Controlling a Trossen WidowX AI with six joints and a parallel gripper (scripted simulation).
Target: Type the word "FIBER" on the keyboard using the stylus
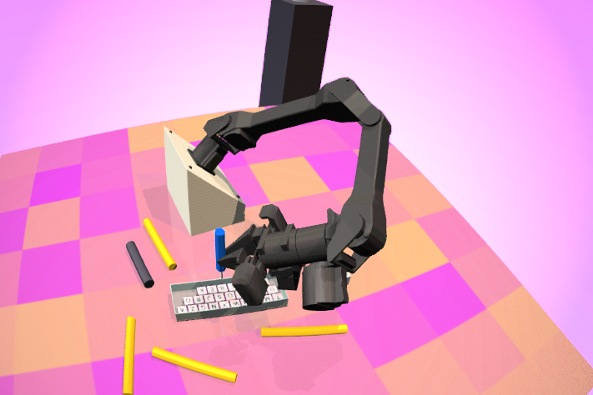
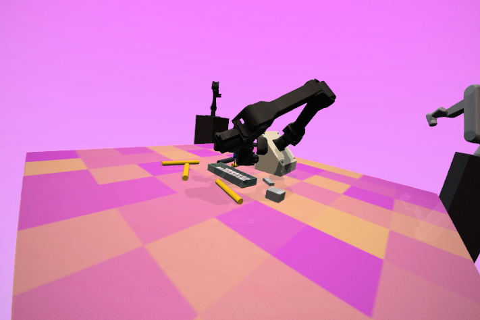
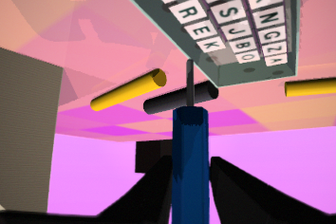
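Now, pincer (image 1: 231, 261): closed on the blue stylus (image 1: 219, 249), held upright.
Stylus tip: just above the keyboard (image 1: 184, 312) at its far edge, near the key row reading R, E, K.
Dark rod (image 1: 139, 262): on the worktop (image 1: 445, 297), beside the keyboard's left end.
Beige wedge block (image 1: 198, 195): behind the keyboard.

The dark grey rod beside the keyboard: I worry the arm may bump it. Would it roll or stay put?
The dark grey rod looks round, smooth and rigid, lying flat, so a sideways nudge would probably roll it. An end-on push would more likely slide it. It lies apart from the keyboard and the pincer, which grips the blue stylus.
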